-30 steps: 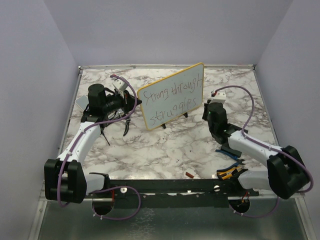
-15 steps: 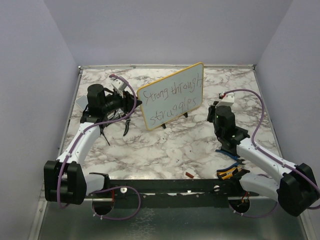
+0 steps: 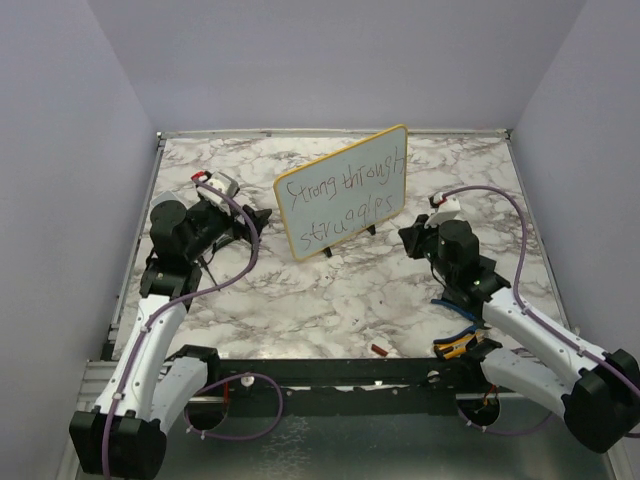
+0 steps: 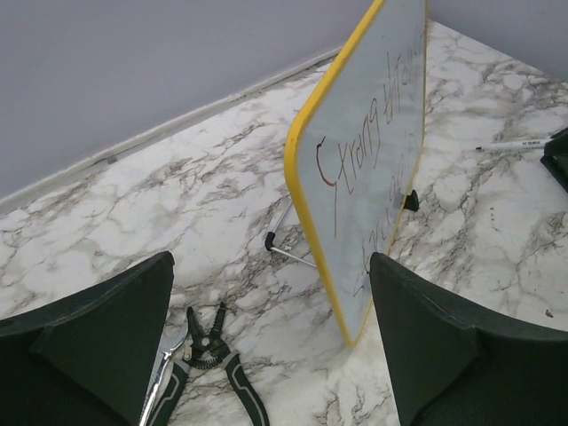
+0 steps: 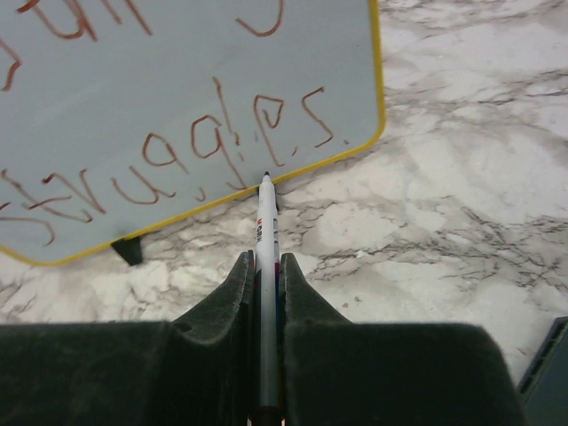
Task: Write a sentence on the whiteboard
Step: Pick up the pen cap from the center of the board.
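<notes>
Top external: whiteboard (image 3: 342,192) stands upper centre on the bench (image 3: 330,300); two-line sentence (image 3: 340,182) looks finished. Left gripper (image 4: 266,302) jaws wide, empty. Right gripper (image 5: 264,275) jaws clamp a marker (image 5: 264,222). Little seems left.

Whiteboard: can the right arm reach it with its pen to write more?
Probably yes. The right gripper is shut on the marker, and its tip points right at the bottom edge of the whiteboard. Nothing stands between them.
</notes>
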